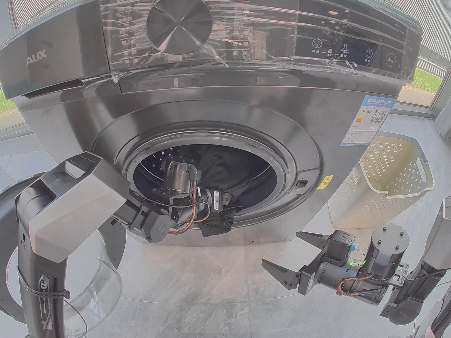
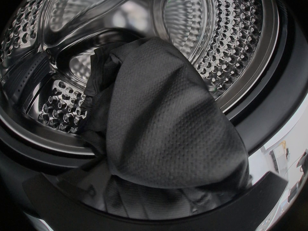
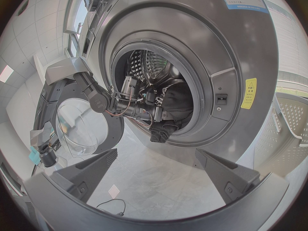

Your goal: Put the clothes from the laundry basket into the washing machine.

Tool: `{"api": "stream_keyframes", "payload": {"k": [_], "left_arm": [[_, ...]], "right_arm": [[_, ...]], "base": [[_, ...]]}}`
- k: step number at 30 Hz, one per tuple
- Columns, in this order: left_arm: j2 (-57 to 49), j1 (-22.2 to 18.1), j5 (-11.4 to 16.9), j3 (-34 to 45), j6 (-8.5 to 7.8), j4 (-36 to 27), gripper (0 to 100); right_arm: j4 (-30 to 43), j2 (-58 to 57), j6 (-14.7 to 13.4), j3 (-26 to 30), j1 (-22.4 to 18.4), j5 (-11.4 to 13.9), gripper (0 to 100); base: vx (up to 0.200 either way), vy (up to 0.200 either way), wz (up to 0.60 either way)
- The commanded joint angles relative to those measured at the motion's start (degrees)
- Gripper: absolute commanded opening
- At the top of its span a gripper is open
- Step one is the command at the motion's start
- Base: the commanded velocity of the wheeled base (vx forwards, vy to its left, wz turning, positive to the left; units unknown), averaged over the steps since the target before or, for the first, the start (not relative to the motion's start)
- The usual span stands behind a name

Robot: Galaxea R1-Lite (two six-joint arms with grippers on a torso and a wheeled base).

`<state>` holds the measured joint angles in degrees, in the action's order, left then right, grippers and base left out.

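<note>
The grey washing machine (image 1: 225,99) stands with its round opening (image 1: 206,179) uncovered. A black garment (image 1: 230,170) lies in the mouth of the steel drum (image 2: 224,32), and a fold of it hangs over the front lip (image 3: 159,133). My left gripper (image 1: 221,207) sits at the bottom of the opening, and the black garment (image 2: 160,119) is draped over it and hides its end. My right gripper (image 1: 283,249) hovers low over the floor in front of the machine, to the right of the opening, open with nothing in it (image 3: 154,154).
A cream perforated laundry basket (image 1: 394,179) leans against the machine's right side, with no clothes showing in the visible part. The glass door (image 1: 94,278) is swung open at the left, beside my left arm. Grey tiled floor (image 1: 197,287) spreads in front.
</note>
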<state>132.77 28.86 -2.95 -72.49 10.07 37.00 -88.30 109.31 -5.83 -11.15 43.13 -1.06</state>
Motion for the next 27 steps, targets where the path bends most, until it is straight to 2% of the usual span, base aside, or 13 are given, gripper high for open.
{"api": "stream_keyframes", "payload": {"k": [1,9,12,16,18,20,27], "left_arm": [[0.8,0.7,0.0,1.2,0.13,-0.7,0],[2.9,0.3,-0.5,-2.7,0.83,1.0,0],[4.3,-0.3,-1.1,-8.1,1.27,4.8,0],[5.0,-0.9,-2.7,-12.7,3.20,6.7,0],[5.0,-1.1,-2.9,-15.3,5.31,7.0,0],[5.3,-1.3,-3.0,-17.3,6.54,8.1,0],[12.5,-2.6,-3.5,-26.3,6.45,13.2,0]], "right_arm": [[0.0,0.0,0.0,0.0,0.0,0.0,100],[0.0,-0.1,0.0,0.0,-0.1,0.0,100],[0.0,0.0,0.0,-0.1,0.0,0.0,100],[0.0,0.0,0.0,-0.1,0.0,0.0,100],[0.0,0.0,0.0,-0.2,0.0,0.0,100],[0.0,0.0,-0.1,-0.3,0.0,0.1,100],[0.0,0.1,0.0,-0.3,0.0,0.0,100]], "base": [[0.000,0.000,0.00],[0.000,0.000,0.00],[0.000,0.000,0.00],[0.000,0.000,0.00],[0.000,0.000,0.00],[0.000,0.000,0.00],[0.000,0.000,0.00]]}}
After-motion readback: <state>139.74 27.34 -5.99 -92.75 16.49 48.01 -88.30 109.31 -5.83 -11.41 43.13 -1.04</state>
